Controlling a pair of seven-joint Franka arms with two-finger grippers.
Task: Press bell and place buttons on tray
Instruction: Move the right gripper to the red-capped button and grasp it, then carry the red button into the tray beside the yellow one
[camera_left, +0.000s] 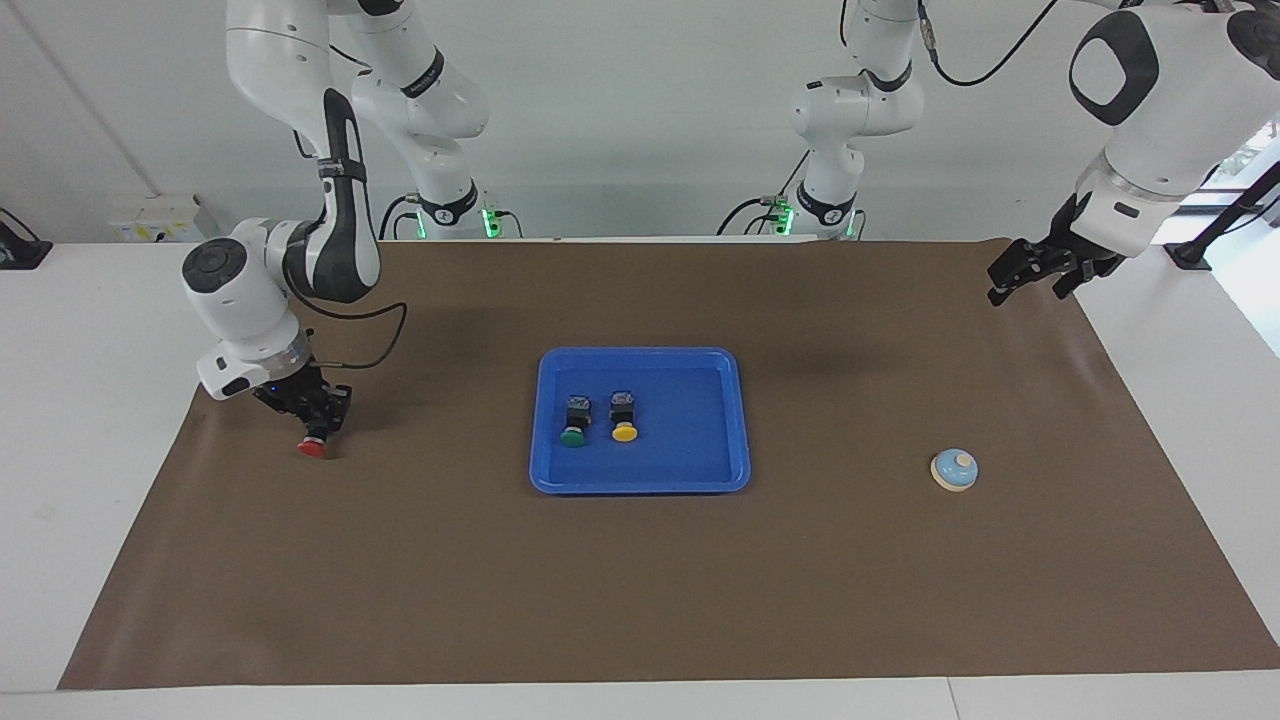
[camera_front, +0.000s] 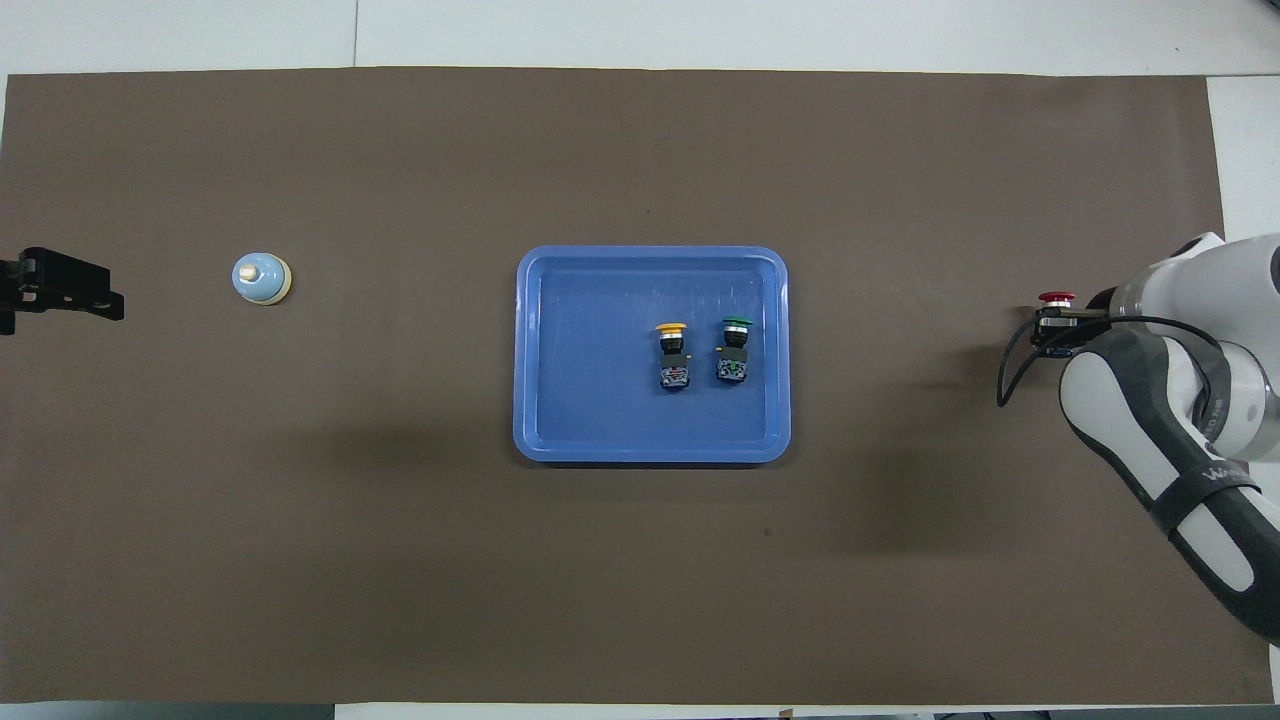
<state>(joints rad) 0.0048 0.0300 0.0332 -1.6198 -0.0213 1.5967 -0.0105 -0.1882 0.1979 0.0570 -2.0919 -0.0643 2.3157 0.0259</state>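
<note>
The blue tray lies mid-table; it also shows in the overhead view. In it lie the green button and the yellow button, side by side. My right gripper is shut on the red button, holding it low over the mat at the right arm's end of the table. The light blue bell stands toward the left arm's end. My left gripper waits over the mat's edge there.
A brown mat covers the table top. A black cable loops from the right wrist.
</note>
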